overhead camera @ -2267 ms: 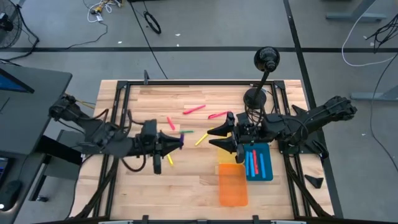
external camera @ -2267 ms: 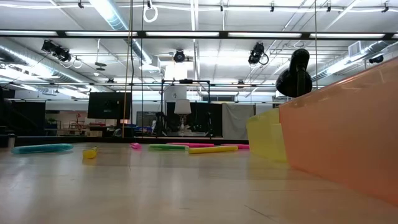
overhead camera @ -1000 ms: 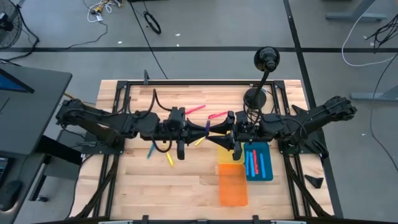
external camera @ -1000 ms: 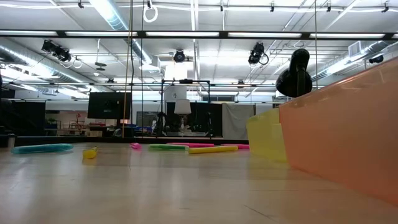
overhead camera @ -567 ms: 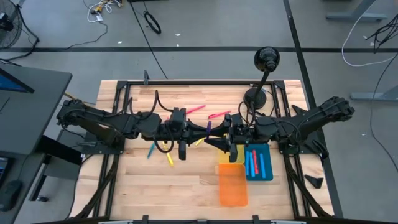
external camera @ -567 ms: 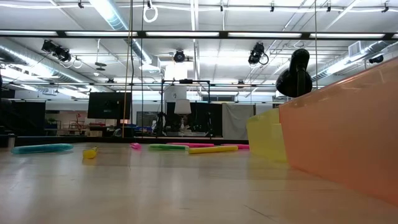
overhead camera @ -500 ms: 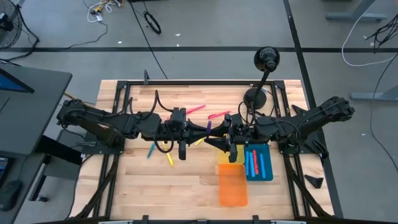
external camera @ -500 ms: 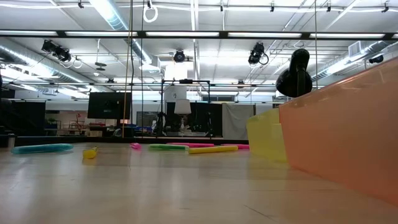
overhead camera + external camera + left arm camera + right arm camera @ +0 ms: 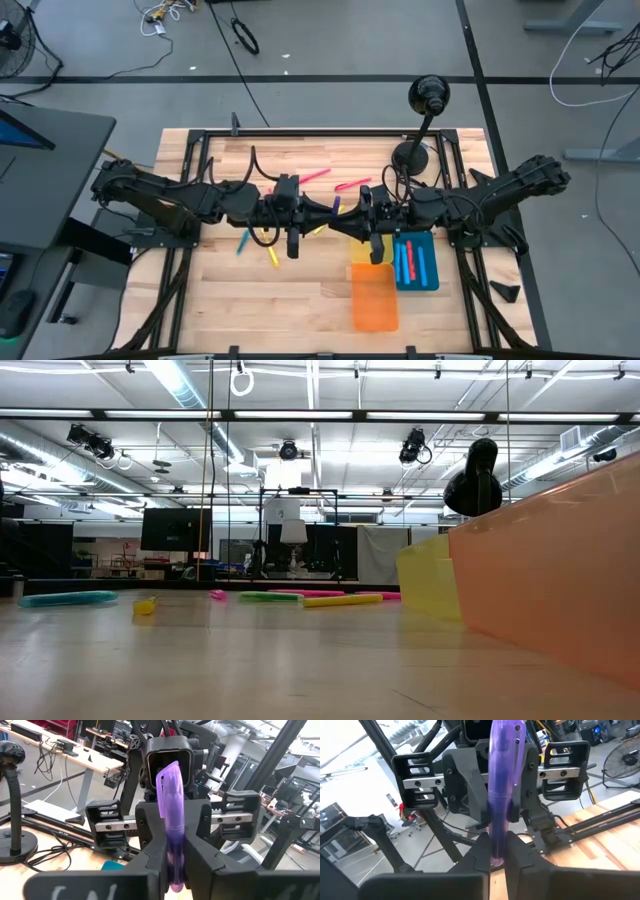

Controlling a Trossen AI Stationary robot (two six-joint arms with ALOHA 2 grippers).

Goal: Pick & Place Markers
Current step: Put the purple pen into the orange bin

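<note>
A purple marker (image 9: pixel 335 205) is held over the middle of the table, and both grippers meet on it. My left gripper (image 9: pixel 327 208) reaches in from the table's left and is shut on it. Facing it from the right, my right gripper (image 9: pixel 346 210) is also shut on it. Loose markers lie flat on the wood: two pink ones (image 9: pixel 313 176) (image 9: pixel 350 185), two yellow ones (image 9: pixel 272 256) and a blue one (image 9: pixel 243 243). The low view shows neither gripper, only markers on the table, such as a green one (image 9: pixel 268 596). My left gripper pinches the purple marker's barrel (image 9: pixel 173 862) between its two fingers, coming level from the table's left. The fingers lie across the marker, which is clear of the table. Its capped end (image 9: pixel 167 780) sticks out beyond the fingers. My right gripper pinches the same marker's barrel (image 9: pixel 497 847) between its two fingers, level from the table's right and across the marker. The long part of the barrel (image 9: pixel 502 765) stands out past the fingers, in front of the left gripper.
A blue tray (image 9: pixel 428 262) with red and blue markers, a yellow tray (image 9: pixel 360 247) and an orange tray (image 9: pixel 374 298) sit right of centre, near the front. A black stand (image 9: pixel 412 152) rises at the far right. Bare wood lies at the front left.
My right gripper has shut on the purple marker in my left gripper. The marker has moved toward the table's right, clear of the table.
</note>
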